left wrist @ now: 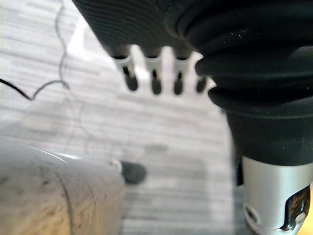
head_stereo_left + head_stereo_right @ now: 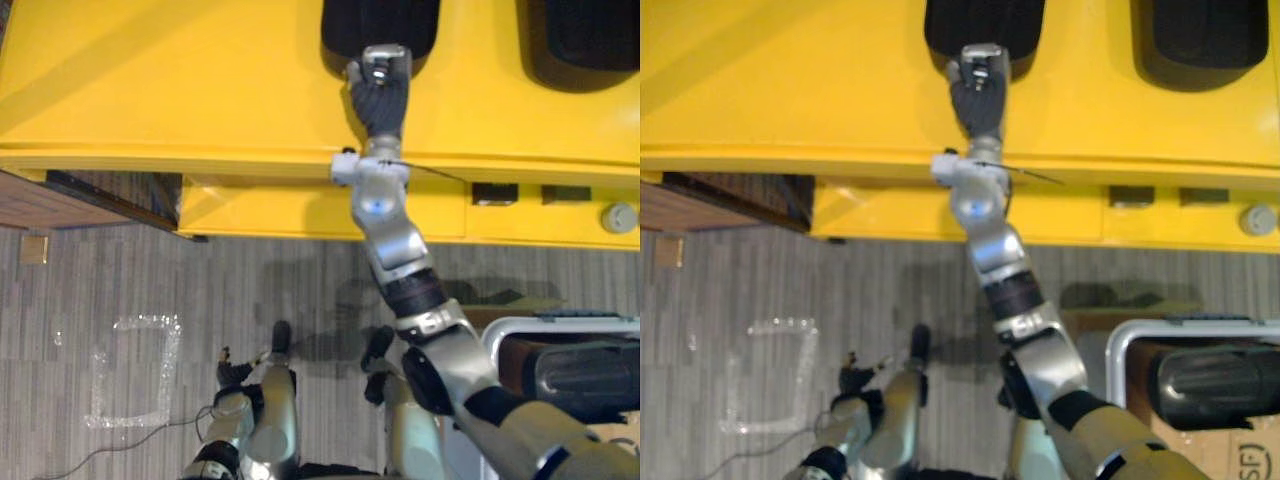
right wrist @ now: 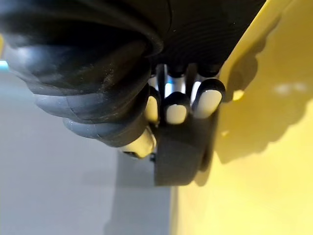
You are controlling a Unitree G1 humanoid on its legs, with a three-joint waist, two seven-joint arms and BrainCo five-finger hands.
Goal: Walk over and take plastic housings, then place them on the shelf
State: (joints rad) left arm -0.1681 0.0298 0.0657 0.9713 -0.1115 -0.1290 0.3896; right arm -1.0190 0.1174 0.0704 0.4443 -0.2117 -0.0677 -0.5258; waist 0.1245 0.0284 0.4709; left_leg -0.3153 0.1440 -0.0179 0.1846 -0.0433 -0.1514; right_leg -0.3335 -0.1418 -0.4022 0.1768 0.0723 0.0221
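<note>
Low over the floor (image 2: 120, 290), the left hand (image 2: 236, 374) is held with fingers (image 1: 155, 83) straight and apart. On the yellow worktop (image 2: 180, 80), the right hand (image 2: 380, 100) is seen with fingers (image 3: 208, 100) curled on a black plastic housing (image 2: 345, 25), cut off at the edge. Right of those fingers, a second housing (image 2: 585, 40) is partly seen.

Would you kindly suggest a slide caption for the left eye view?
Right hand, stretched over the yellow worktop, touches the near edge of a black plastic housing.
</note>
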